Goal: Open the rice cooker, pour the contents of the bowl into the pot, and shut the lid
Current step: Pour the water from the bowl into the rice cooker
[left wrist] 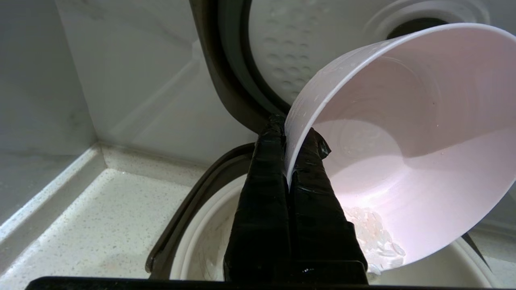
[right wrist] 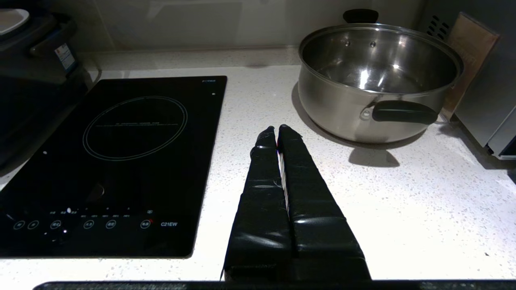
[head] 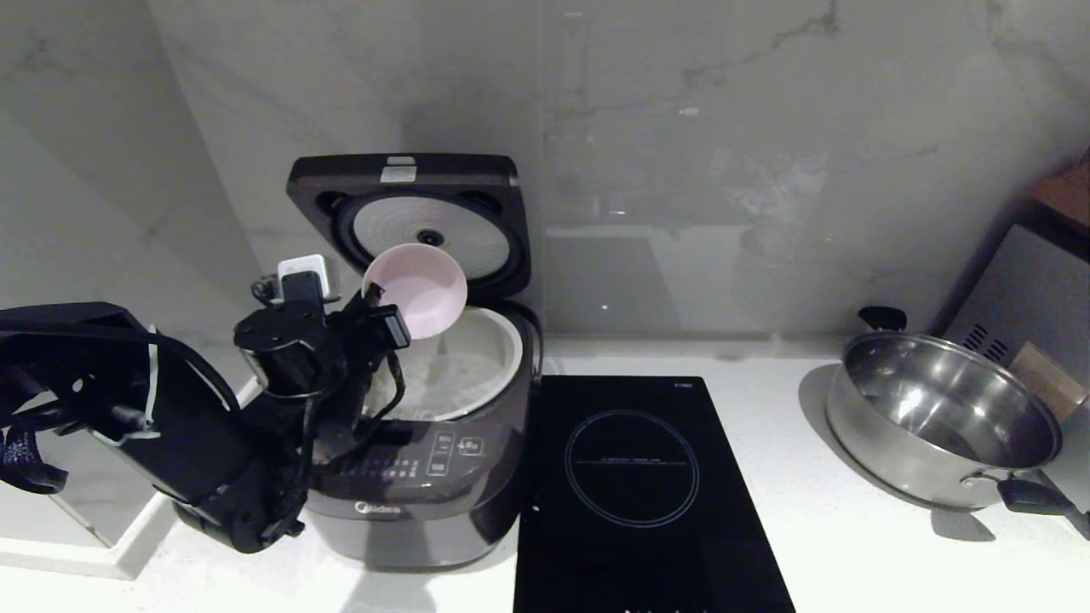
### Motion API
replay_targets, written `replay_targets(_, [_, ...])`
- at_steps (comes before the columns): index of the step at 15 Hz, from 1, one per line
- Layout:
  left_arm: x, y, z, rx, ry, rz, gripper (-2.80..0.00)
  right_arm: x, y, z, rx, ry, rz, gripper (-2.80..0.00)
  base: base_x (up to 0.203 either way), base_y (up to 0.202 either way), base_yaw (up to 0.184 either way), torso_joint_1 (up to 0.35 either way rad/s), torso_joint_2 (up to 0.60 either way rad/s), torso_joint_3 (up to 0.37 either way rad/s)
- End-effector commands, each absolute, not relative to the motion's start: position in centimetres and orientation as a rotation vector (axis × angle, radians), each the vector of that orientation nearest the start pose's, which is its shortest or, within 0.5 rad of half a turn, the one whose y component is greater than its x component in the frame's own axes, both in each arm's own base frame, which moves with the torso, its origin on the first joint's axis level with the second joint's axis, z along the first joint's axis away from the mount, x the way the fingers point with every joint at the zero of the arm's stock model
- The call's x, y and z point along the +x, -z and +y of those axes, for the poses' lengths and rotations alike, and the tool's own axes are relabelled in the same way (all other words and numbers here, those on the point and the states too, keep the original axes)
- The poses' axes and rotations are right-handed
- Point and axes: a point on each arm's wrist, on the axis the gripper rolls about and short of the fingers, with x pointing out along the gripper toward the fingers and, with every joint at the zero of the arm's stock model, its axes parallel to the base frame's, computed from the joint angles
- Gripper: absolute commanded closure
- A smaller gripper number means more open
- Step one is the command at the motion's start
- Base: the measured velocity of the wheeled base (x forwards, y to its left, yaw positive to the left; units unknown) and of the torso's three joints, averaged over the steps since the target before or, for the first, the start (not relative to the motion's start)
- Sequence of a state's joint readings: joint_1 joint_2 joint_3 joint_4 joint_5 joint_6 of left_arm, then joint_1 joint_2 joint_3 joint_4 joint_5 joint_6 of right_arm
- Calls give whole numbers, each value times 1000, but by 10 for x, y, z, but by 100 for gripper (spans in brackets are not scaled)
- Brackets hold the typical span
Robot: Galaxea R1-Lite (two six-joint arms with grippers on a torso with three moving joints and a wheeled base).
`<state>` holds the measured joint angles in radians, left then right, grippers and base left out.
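Step in hand: pouring; the lid (head: 409, 217) stands open and upright at the 12 o'clock side of the rice cooker (head: 426, 443), and the bowl (head: 417, 288) is tipped over the pot (head: 477, 358).
Left gripper (head: 375, 311): reaches in from the cooker's 9 o'clock side; its jaws are clamped on the bowl's rim, one finger inside the wall and one outside, as the left wrist view shows (left wrist: 288, 161).
Right gripper (right wrist: 277, 131): parked above the tabletop (right wrist: 403, 209), jaws pressed together on nothing, between the induction hob (right wrist: 113, 161) at its 9 o'clock and the steel pan (right wrist: 379, 76) at its 1 o'clock.
Bowl, place: held in the air above the pot's 10 o'clock edge, in front of the lid's silver-white inner plate, mouth turned down toward the pot.
Bowl, look: small, round, pale pink, thin-walled; a clump of wet white grains clings near its lowest lip, so it does not seem fully emptied.
Pot, look: round, white, thin-rimmed, seated in the cooker, with pale contents inside.
Next move calls for: probably more tilt or a slight shake to shed the last grains, with the lip inside the pot's rim; then the bowl set down on the tabletop and the lid swung shut.
Risk: the thin rim could slip in the pinch.
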<state>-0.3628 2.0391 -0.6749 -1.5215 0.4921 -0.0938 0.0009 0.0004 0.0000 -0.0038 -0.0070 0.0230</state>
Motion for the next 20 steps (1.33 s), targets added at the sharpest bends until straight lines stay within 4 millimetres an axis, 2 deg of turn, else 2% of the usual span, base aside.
replay_targets(1, [325,-128,-112,-163,-126,-156,0,-23,-76,0,23,5,-6,0,0,0,0,0,0,0])
replay_targets(5, [325,-131,-112,-164,-124,-165,0,-23,-76,0,23,6,-6,0,0,0,0,0,0,0])
replay_targets(8, [327,-147,-106,-164,-140,-219,0,-23,-76,0,23,7,-6,0,0,0,0,0,0,0])
replay_targets(10, [325,-143,-107,-159,-137,-200,0,-23,-76,0,23,6,-6,0,0,0,0,0,0,0])
replay_targets(11, [327,-150,-102,-166,-146,-228,0,-23,-76,0,23,6,-6,0,0,0,0,0,0,0])
replay_targets(12, [326,-150,-106,-166,-135,-224,0,-23,-76,0,23,8,-6,0,0,0,0,0,0,0])
replay_targets(13, [320,-140,-115,-157,-110,-186,0,-23,-76,0,23,5,-6,0,0,0,0,0,0,0])
replay_targets(16, [320,-118,-128,-139,-84,-119,0,-23,-76,0,23,6,-6,0,0,0,0,0,0,0])
replay_targets(18, [322,-119,-130,-146,-87,-128,0,-23,-76,0,23,6,-5,0,0,0,0,0,0,0])
replay_targets(19, [320,-104,-135,-125,-80,-79,0,-23,-76,0,23,6,-6,0,0,0,0,0,0,0])
replay_targets(20, [324,-103,-132,-122,-95,-82,0,-23,-76,0,23,6,-6,0,0,0,0,0,0,0])
